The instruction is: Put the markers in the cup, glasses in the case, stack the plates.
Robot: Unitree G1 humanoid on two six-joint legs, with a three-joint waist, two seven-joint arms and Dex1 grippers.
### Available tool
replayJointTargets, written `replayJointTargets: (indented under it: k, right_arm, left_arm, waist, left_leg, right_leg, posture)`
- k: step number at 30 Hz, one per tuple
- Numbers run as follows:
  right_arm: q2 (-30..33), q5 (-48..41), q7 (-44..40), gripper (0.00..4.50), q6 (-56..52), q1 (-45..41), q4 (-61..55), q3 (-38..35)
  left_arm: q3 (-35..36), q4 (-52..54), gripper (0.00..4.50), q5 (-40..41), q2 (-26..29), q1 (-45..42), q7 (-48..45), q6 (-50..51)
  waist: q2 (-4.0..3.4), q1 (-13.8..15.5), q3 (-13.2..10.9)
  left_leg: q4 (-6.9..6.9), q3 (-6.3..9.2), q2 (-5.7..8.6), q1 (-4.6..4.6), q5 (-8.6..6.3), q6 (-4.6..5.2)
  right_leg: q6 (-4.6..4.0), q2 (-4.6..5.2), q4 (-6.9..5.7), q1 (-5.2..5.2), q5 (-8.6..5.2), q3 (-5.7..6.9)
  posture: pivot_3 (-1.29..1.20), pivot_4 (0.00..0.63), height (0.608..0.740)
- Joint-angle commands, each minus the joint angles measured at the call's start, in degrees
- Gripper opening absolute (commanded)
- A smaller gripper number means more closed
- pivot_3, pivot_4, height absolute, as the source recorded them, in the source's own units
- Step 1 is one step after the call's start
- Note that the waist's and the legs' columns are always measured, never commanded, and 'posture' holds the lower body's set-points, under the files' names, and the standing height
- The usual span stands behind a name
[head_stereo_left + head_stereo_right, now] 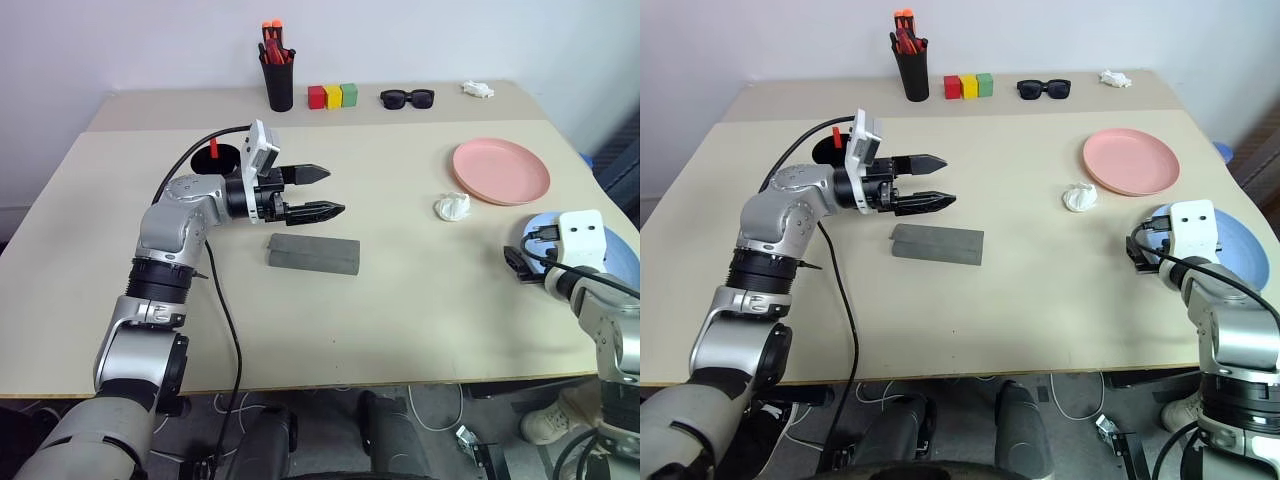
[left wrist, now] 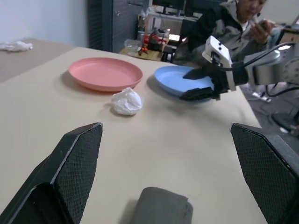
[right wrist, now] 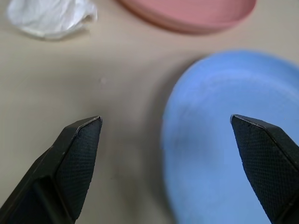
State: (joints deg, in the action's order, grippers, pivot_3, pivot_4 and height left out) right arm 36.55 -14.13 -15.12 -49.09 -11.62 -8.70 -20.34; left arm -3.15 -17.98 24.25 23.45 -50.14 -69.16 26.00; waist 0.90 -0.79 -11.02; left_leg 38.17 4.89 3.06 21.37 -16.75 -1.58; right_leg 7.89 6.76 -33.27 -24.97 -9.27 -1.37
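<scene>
On the beige worktop (image 1: 400,290), the grey case (image 1: 313,253) lies closed near the middle, a little toward the robot's left. Just above and behind it hovers the left tool (image 1: 322,191), pointing across toward the robot's right, its two black fingers spread apart and empty. Behind that arm stands the black cup (image 1: 222,157), with a red marker (image 1: 213,148) sticking up out of it.

On the robot's right, the salmon pink plate (image 1: 500,171) sits flat on the worktop, and the light blue plate (image 1: 1238,243) lies nearer the robot at the right edge; the two are apart, not stacked. A crumpled white wad (image 1: 452,207) rests just beside the pink plate. The right tool (image 3: 166,161) hangs over the left rim of the blue plate, its fingers wide apart and holding nothing.

Along the far side stand a black pen cup (image 1: 278,85) with orange-red pens, three coloured blocks (image 1: 332,96), black sunglasses (image 1: 407,98) and another small white object (image 1: 478,90). In the left wrist view a seated person (image 2: 229,23) appears beyond the worktop.
</scene>
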Motion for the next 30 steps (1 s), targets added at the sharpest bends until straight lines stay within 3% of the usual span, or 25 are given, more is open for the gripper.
replayJointTargets:
  k: [1, 3, 9, 15, 22, 30]
  right_arm:
    - [0.77, 0.78, 0.01, 3.97, -0.78, -0.07, 1.52, -0.08]
    - [0.38, 0.8, 0.7, 3.23, -1.38, -0.12, 3.01, -0.98]
    - [1.01, 1.47, 0.83, 0.03, -0.86, -1.24, 5.4, -0.67]
    - [1.92, 4.14, 2.53, 0.03, 2.42, -3.39, 6.5, -0.85]
    - [3.45, 7.29, 3.65, 0.03, 13.76, -10.9, 10.62, 0.17]
    - [2.51, 14.77, -5.04, 0.03, 34.41, -28.5, 32.22, 15.73]
  left_arm:
    - [0.35, 0.68, 4.5, -0.11, 0.37, -1.0, 0.1, -0.57]
    - [0.34, 1.06, 4.5, -0.15, 0.45, -0.71, 0.32, -0.79]
    - [0.56, 1.47, 4.5, -0.1, 0.98, -0.12, 1.12, -0.41]
    - [0.73, 1.32, 4.5, 0.05, 0.68, -0.33, 1.98, -0.51]
    - [0.93, -0.07, 4.5, -0.4, 0.13, -1.12, 3.67, -1.64]
    - [2.94, -2.39, 4.5, -2.47, -2.62, -2.18, 12.43, -6.08]
  waist:
    - [0.0, 0.01, 0.0]
    - [0.0, 0.16, 0.0]
    - [0.0, 0.07, 0.01]
    - [0.02, 0.08, 0.02]
    - [0.0, -0.11, 0.01]
    - [-0.01, -0.45, 0.0]
  left_leg:
    - [0.0, 0.0, 0.0, 0.0, 0.0, 0.0]
    - [0.01, 0.0, 0.01, 0.0, 0.0, 0.0]
    - [0.01, 0.02, 0.01, -0.02, 0.0, 0.0]
    - [0.02, 0.03, 0.0, -0.06, 0.0, 0.0]
    - [0.03, 0.02, 0.01, -0.05, 0.0, 0.0]
    - [0.01, -0.02, 0.0, -0.05, 0.01, -0.01]
  right_leg:
    - [0.0, 0.0, 0.01, 0.01, 0.0, 0.0]
    - [0.01, 0.0, 0.03, 0.03, 0.0, 0.0]
    - [0.01, 0.0, 0.03, 0.07, 0.0, 0.01]
    - [0.01, 0.0, 0.04, 0.12, 0.0, 0.01]
    - [0.02, 0.0, 0.05, 0.1, 0.0, 0.01]
    - [0.02, -0.01, 0.07, 0.08, 0.01, 0.0]
  posture:
    - [0.0, 0.15, 0.74]
    - [0.0, 0.15, 0.74]
    - [0.0, 0.15, 0.74]
    - [0.0, 0.15, 0.74]
    - [0.0, 0.15, 0.74]
    - [0.0, 0.15, 0.74]
